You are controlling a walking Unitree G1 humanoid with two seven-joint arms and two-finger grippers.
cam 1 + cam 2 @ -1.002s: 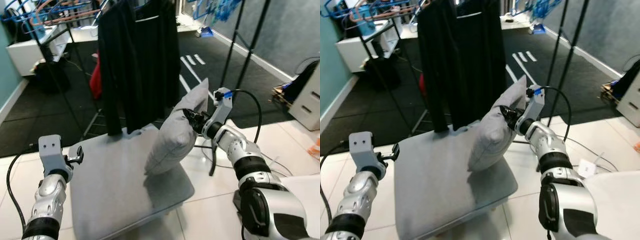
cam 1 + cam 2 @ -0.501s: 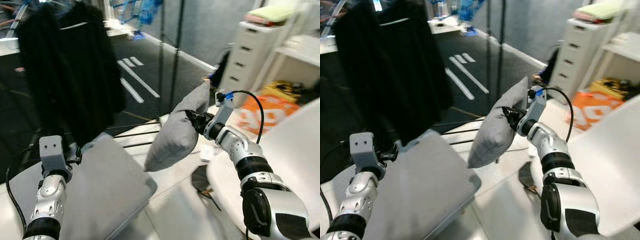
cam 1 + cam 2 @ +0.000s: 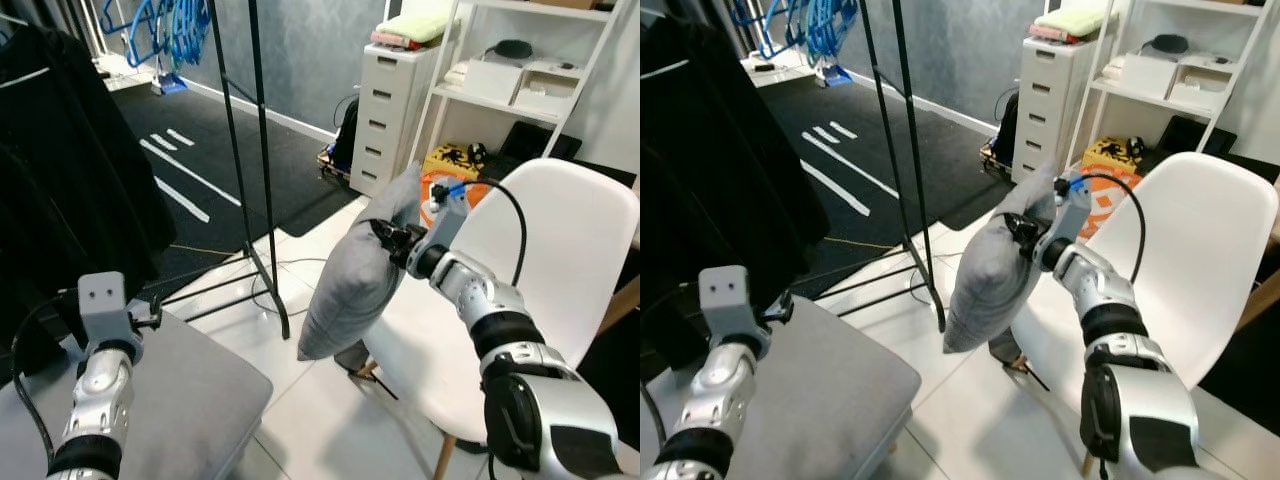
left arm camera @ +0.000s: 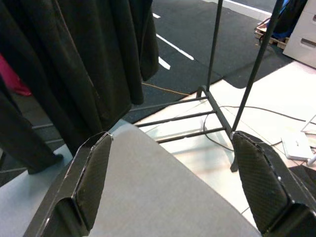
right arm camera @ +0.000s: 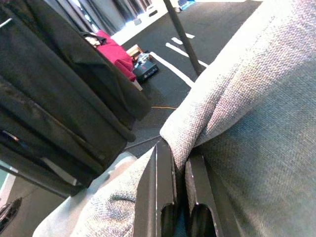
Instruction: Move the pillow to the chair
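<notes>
A grey pillow (image 3: 355, 270) hangs in the air from my right gripper (image 3: 388, 238), which is shut on a pinch of its fabric (image 5: 178, 148) near the top edge. The pillow dangles just left of a white plastic chair (image 3: 560, 250) and above the front of its seat (image 3: 420, 345). My left gripper (image 4: 173, 173) is open over the grey padded stool (image 3: 160, 400) at lower left, with nothing between its fingers (image 4: 96, 173).
A black clothes rack pole (image 3: 262, 160) with dark garments (image 3: 70, 170) stands left of the pillow. White drawers (image 3: 390, 110) and shelving (image 3: 520, 80) are behind the chair. An orange bag (image 3: 450, 180) lies on the floor by the drawers.
The camera has swung right: the stool and hanging clothes slid left, and the white chair and shelves came into view. The right gripper still holds the pillow, now beside the chair.
</notes>
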